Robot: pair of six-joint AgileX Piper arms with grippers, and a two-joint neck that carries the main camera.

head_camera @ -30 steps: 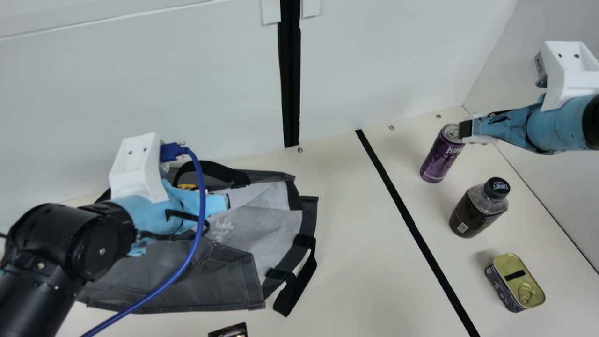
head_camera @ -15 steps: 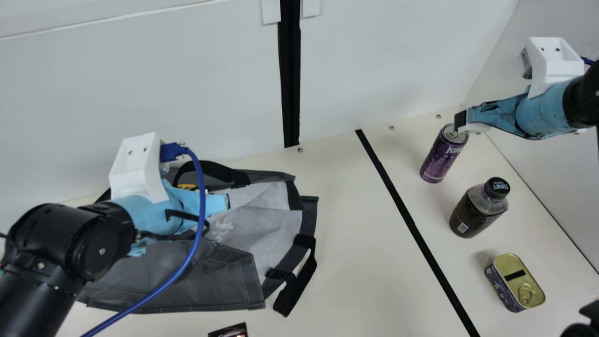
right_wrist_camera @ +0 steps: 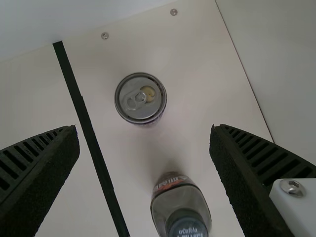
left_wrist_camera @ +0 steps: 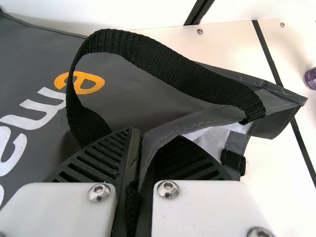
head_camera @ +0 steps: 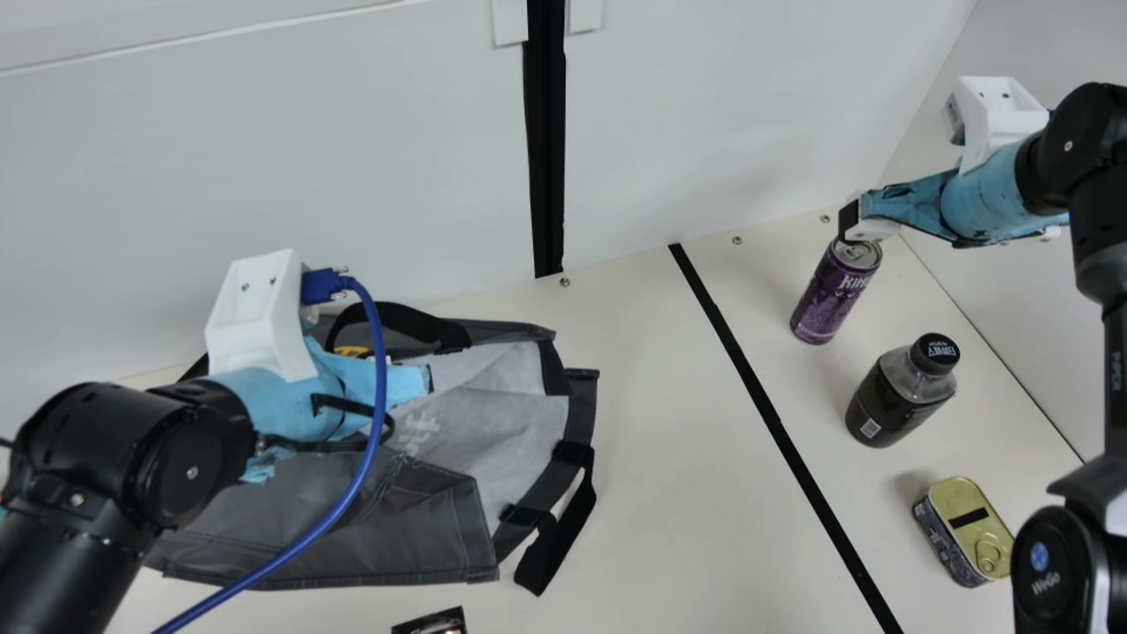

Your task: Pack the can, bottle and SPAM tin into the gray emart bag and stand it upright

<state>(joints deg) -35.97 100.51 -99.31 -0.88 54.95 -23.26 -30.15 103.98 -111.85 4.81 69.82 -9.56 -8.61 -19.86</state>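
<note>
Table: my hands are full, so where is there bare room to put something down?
Bare: the wide patch between bag and black strip. Crowded: right of the strip, with can, bottle, tin and the right arm overhead.

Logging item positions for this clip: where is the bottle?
In the main view, the bottle stands on the right side, to the right of the black stripe, between the can and the tin.

Black arms [head_camera: 132, 458], blue wraps [head_camera: 273, 401], white mounts [head_camera: 251, 330]
</note>
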